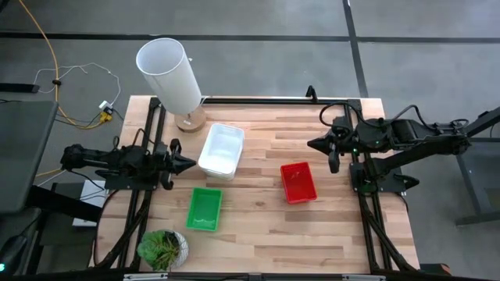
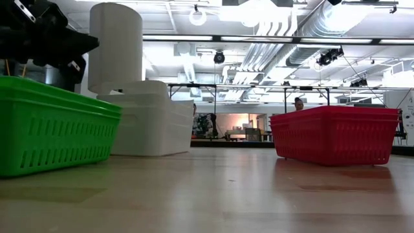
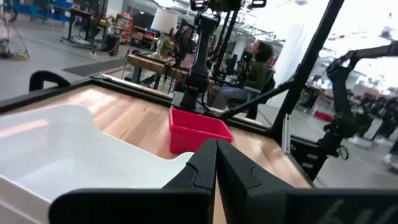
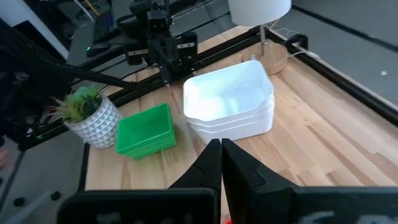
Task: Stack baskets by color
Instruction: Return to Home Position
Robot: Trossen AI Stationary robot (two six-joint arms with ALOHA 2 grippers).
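Three stacks of baskets rest by their bottoms on the wooden table. The white baskets (image 1: pixel 221 149) (image 4: pixel 230 102) stand slightly left of the middle, and the right wrist view shows three nested layers. The green baskets (image 1: pixel 205 208) (image 4: pixel 146 130) lie nearer, and the red baskets (image 1: pixel 298 182) (image 3: pixel 196 127) stand at the right. My left gripper (image 1: pixel 191 164) (image 3: pixel 216 144) is shut and level at the table's left side, just left of the white stack and touching nothing. My right gripper (image 1: pixel 311 143) (image 4: pixel 221 144) hangs shut above the table's right side, beyond the red stack.
A tall white cylinder lamp (image 1: pixel 173 78) stands at the far left corner. A potted plant (image 1: pixel 162 248) sits at the near left corner. Black frame rails (image 1: pixel 367 211) run along both side edges. A person (image 3: pixel 255 59) sits beyond the table. Bare wood lies between the stacks.
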